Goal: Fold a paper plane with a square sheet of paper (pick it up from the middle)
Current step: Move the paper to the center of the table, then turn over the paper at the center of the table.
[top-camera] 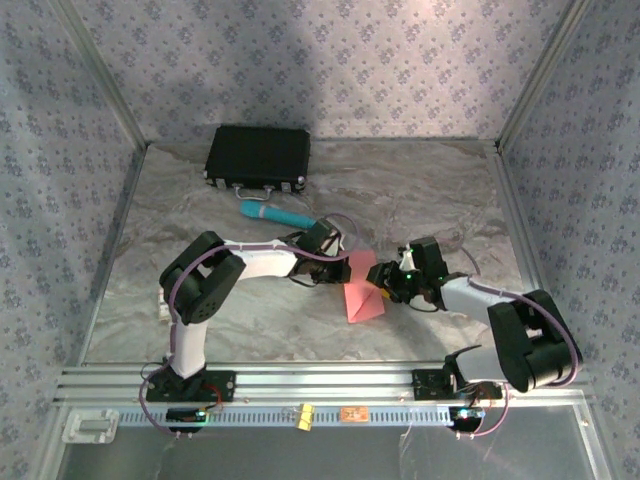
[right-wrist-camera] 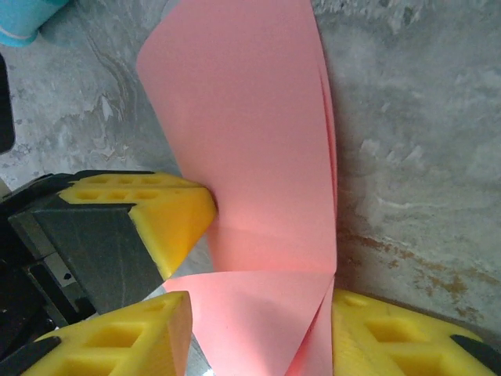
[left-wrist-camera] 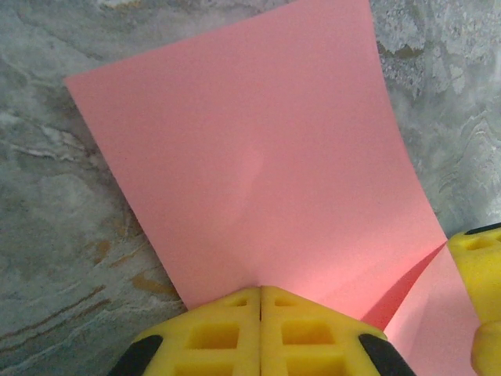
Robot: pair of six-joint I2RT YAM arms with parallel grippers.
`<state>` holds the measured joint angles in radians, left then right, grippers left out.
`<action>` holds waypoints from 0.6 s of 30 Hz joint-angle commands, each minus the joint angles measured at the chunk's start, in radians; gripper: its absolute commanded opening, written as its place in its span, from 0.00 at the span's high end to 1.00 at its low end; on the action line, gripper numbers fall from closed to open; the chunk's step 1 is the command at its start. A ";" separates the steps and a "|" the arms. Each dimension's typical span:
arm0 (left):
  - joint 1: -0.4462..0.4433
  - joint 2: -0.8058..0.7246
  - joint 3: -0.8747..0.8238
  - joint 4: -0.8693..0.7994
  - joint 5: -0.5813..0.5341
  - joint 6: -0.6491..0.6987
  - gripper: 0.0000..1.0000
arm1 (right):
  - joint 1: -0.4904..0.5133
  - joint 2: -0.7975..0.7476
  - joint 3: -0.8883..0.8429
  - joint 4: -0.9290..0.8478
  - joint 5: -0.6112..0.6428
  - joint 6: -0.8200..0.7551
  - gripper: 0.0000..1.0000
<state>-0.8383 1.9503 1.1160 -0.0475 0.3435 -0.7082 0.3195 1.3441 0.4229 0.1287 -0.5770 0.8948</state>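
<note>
Sheet of paper (left-wrist-camera: 258, 157) clamped at its near edge by closed left gripper (left-wrist-camera: 261, 329), extending straight ahead; raised fold sits between parted jaws of right gripper (right-wrist-camera: 262, 313), not clamped.

Pink sheet (top-camera: 362, 300), bent up, lots blocked from sight.
From above: sheet's upper part covered by L gripper (top-camera: 340, 262) & R gripper (top-camera: 383, 277), fingers too small to read; teal cylinder (top-camera: 270, 212) has one end behind L arm (top-camera: 260, 262); yellow bit (top-camera: 303, 417) & orange bit (top-camera: 351, 413) on front rail (top-camera: 250, 383) too small to ID. L wrist cam: pinched edge hidden btwn pads (left-wrist-camera: 219, 333), finger bases cut by bottom edge, sheet's lower-R corner off frame, another yellow finger (left-wrist-camera: 477, 262) cut by R edge. R wrist cam: sheet's lower end & finger bases cut at bottom, cylinder clipped at top-L corner, black shape (right-wrist-camera: 4, 102) at L edge, can't tell what.
</note>
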 commanded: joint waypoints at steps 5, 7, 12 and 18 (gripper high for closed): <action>-0.011 -0.013 -0.012 -0.022 -0.006 -0.014 0.93 | -0.024 0.019 -0.031 0.061 -0.029 -0.011 0.62; -0.011 -0.013 -0.013 -0.018 -0.005 -0.017 0.93 | -0.027 0.022 -0.033 0.070 -0.033 -0.018 0.64; -0.009 -0.016 -0.018 -0.012 -0.006 -0.023 0.92 | -0.029 0.035 -0.033 0.069 -0.041 -0.039 0.68; -0.009 -0.025 -0.022 -0.007 -0.006 -0.025 0.91 | -0.036 0.038 -0.039 0.071 -0.042 -0.058 0.76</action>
<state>-0.8383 1.9484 1.1091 -0.0345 0.3435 -0.7273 0.2920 1.3712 0.3946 0.1917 -0.6022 0.8650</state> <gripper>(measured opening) 0.089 0.250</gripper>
